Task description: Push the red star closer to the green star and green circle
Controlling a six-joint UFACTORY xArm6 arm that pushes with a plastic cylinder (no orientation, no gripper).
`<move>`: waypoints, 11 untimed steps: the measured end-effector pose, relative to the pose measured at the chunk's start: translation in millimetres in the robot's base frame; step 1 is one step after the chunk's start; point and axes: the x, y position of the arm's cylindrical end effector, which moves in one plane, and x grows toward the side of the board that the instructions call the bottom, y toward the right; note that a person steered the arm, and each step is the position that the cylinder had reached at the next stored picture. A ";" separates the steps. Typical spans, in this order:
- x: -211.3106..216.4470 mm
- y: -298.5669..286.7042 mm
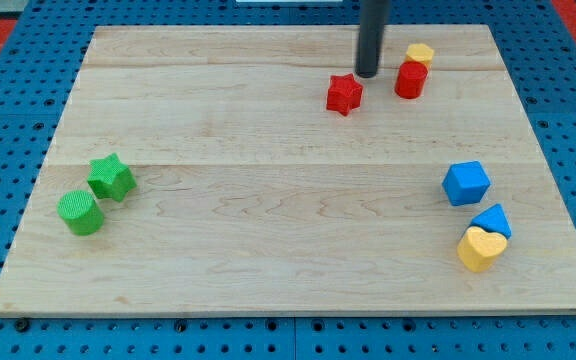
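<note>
Tip point(368, 75) beside red star point(344, 94); rod top cut off.

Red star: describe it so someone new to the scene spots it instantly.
Start at the wooden board and go to its top edge, right of centre, where my tip comes down. The red star sits just left of and below my tip. The nearby red cylinder is round; this block alone is red and pointed.

Red star point(344, 94) lying flat near the board's far edge at about one o'clock, green star point(112, 178) at eight o'clock, touching green circle point(80, 212) at its seven o'clock
</note>
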 end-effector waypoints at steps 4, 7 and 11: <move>18.7 -54.8; 65.8 -140.1; 68.1 -185.8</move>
